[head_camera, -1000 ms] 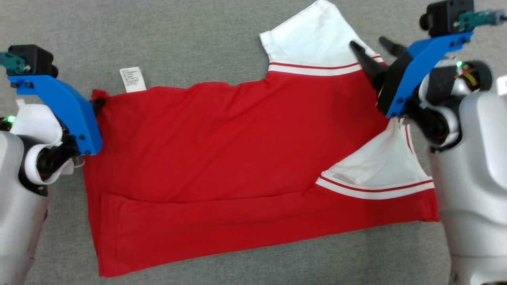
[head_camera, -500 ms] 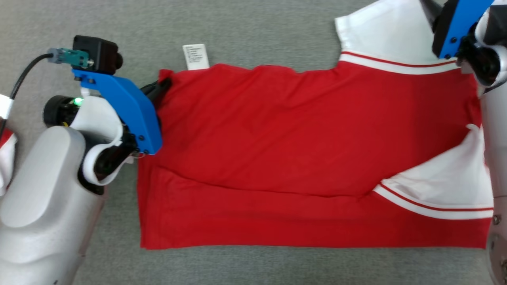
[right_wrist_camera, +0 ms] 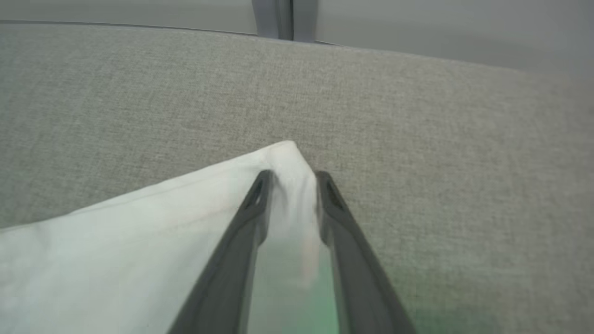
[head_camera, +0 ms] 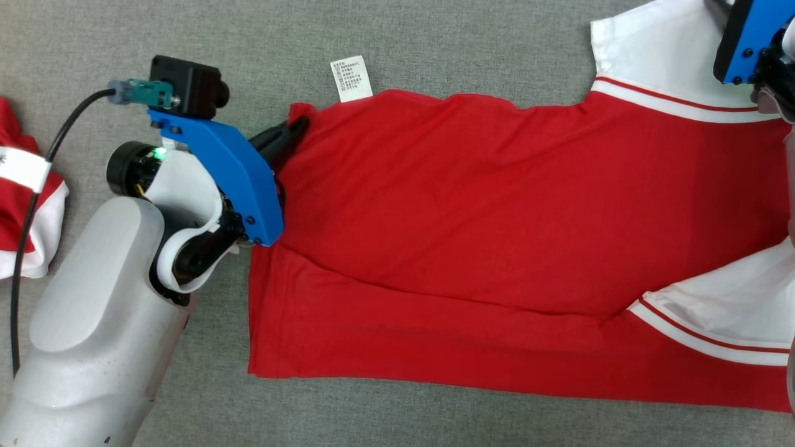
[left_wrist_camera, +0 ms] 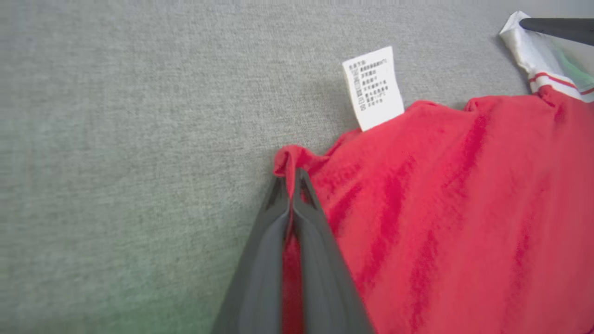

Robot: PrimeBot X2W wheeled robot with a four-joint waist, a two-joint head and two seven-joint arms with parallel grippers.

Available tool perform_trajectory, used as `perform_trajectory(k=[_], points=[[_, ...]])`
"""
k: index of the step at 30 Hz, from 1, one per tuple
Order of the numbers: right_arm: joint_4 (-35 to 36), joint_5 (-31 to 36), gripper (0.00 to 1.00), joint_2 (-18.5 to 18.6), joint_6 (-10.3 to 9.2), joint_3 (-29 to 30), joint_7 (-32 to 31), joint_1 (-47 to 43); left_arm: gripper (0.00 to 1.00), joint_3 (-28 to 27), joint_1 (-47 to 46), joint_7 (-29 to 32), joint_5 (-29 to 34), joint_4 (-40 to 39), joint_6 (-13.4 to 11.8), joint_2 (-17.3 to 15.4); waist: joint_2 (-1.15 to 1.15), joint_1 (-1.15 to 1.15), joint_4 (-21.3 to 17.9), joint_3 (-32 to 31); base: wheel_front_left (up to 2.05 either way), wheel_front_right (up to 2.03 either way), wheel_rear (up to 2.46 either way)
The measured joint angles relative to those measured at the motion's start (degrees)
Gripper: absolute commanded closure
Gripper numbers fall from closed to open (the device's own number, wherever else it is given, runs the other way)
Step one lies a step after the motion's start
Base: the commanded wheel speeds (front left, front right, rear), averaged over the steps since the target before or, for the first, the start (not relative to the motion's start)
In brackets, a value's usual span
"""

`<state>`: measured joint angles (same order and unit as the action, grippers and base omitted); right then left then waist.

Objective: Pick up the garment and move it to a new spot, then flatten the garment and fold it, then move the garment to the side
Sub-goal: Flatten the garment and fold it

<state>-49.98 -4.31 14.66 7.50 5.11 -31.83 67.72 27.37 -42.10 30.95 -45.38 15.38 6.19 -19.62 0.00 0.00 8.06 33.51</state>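
- The left fingers (left_wrist_camera: 291, 175) are clenched on a bunched corner of the red garment (head_camera: 484, 236). A strip of red cloth shows between them down their length in the left wrist view.
- From that pinched corner the garment spreads flat over the grey bench (head_camera: 186, 37), running from the left fingers (head_camera: 293, 129) across to the right arm's side.
- A white care label (left_wrist_camera: 373, 88) sticks out from the garment's edge just beyond the left fingertips and to one side of them. It lies on the bench with its print facing up.
- The right fingers (right_wrist_camera: 293, 178) stand apart on either side of the tip of a white sleeve (right_wrist_camera: 139, 241). The cloth rises in a small peak between their tips.
- Whether the right fingers already press on that sleeve tip cannot be told.
- The same sleeve (head_camera: 652, 56) joins the red body across a white band with a thin red stripe.
- A second white sleeve (head_camera: 733, 316) lies folded over the red cloth, nearer the robot than the right fingers.
- Behind the left fingers, past the left forearm, another red-and-white cloth (head_camera: 25, 205) lies on the bench, well apart from the garment.
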Motion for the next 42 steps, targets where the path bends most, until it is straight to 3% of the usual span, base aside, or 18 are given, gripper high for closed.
perform_trajectory(k=[8,14,21,25,30,34,42], points=[[-0.18,-3.07,1.0,-0.08,0.0,0.34,6.33,-0.09,1.0,-2.59,1.01,-6.33,1.09,2.83,-2.37,-0.24,0.0,0.0,-1.44,-0.8,0.0,0.0,0.0],[2.58,-8.05,1.0,0.14,0.0,-3.15,9.51,-2.55,1.0,-4.79,3.57,-11.5,1.01,4.15,-3.72,-0.33,0.0,0.0,-2.89,-2.95,0.0,0.0,0.0],[9.8,-15.83,1.0,1.86,-0.01,-6.98,10.73,-9.65,1.0,-5.21,7.61,-15.32,0.21,3.35,-2.94,-0.08,0.0,0.0,-4.4,-6.53,0.0,0.0,0.0],[15.3,-20.9,1.0,3.31,-0.01,-8.13,10.14,-15.67,1.0,-5.64,10.92,-18.61,0.05,2.42,-2.53,0.11,0.0,0.0,-4.89,-9.23,0.0,0.0,0.0],[22.24,-25.27,1.0,5.52,-0.01,-8.31,7.71,-24.69,1.0,-4.81,16.05,-22.2,-1.53,0.55,-0.23,-0.02,0.0,-0.01,-5.55,-12.65,0.0,0.0,0.0],[27.93,-27.18,1.0,6.9,-0.01,-6.98,4.98,-31.59,1.0,-4.39,19.57,-24.8,-1.58,0.44,0.35,-1.86,0.0,-0.01,-6.22,-14.74,0.0,0.0,0.0],[38.69,-28.27,1.0,5.01,-0.01,-1.29,-0.23,-43.4,1.0,-2.69,21.82,-29.41,-0.41,2.41,0.89,-3.61,0.0,-0.01,-7.23,-16.67,0.0,0.0,0.0]])
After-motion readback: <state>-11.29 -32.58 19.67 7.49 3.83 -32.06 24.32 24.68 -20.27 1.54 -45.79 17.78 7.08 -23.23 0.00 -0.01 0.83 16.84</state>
